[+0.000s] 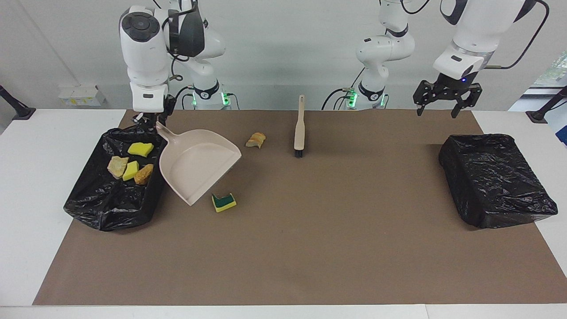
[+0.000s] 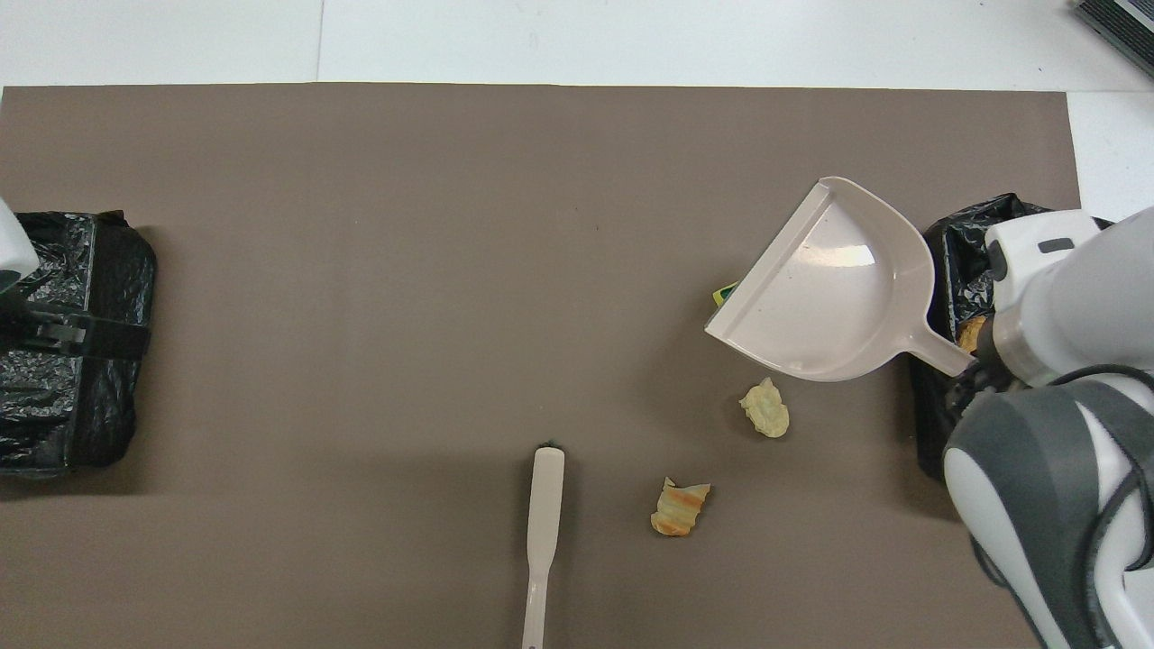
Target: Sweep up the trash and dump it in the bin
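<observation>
My right gripper (image 1: 152, 118) is shut on the handle of the beige dustpan (image 1: 199, 166), which hangs tilted over the mat beside the open black-lined bin (image 1: 106, 204). Several scraps of trash (image 1: 131, 169) lie in that bin. On the mat lie a green-backed sponge piece (image 1: 223, 202), an orange-tan chunk (image 1: 256, 139) and a beige lump (image 2: 764, 408); the pan hides the lump in the facing view. The brush (image 1: 300, 126) lies loose on the mat. My left gripper (image 1: 437, 108) hangs open and empty near the other bin (image 1: 496, 177).
The second bin, wrapped in black plastic, stands at the left arm's end of the table. The brown mat (image 1: 310, 230) covers most of the table, with white table edge (image 1: 26, 177) around it.
</observation>
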Tool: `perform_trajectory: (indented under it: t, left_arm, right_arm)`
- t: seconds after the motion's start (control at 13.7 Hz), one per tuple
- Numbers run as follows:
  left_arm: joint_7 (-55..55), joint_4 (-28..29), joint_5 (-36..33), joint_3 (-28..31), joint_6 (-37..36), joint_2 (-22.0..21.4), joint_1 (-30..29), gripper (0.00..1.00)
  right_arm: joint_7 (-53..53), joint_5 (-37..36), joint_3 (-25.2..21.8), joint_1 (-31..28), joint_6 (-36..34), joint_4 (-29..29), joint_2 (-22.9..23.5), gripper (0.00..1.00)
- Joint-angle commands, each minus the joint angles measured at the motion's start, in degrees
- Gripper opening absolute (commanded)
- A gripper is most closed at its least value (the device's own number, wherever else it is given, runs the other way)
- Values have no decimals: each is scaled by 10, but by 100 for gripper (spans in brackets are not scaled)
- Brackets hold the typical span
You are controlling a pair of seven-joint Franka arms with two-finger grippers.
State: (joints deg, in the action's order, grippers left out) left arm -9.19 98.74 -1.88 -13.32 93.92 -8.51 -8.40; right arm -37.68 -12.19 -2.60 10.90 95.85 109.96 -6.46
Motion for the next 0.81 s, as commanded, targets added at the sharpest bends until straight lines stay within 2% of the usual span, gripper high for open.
perform_trajectory:
  t: [0.0, 0.29, 0.59, 0.73]
  left_arm:
    - [-18, -75, -15, -8, -29, 52, -15, 100]
    - [-17, -149, -15, -8, -65, 100, -20, 100]
    - [-16, -145, -16, -8, -59, 96, -17, 100]
    - [-14, -141, -16, -8, -58, 92, -18, 100]
  right_arm:
    - [107, 61, -2, 9, -6, 20, -7, 0]
    - [355, 101, -2, 83, 0, 22, 22, 0]
    - [507, 151, -2, 146, 45, 16, 64, 0]
    - [547, 189, -2, 174, 71, 3, 85, 0]
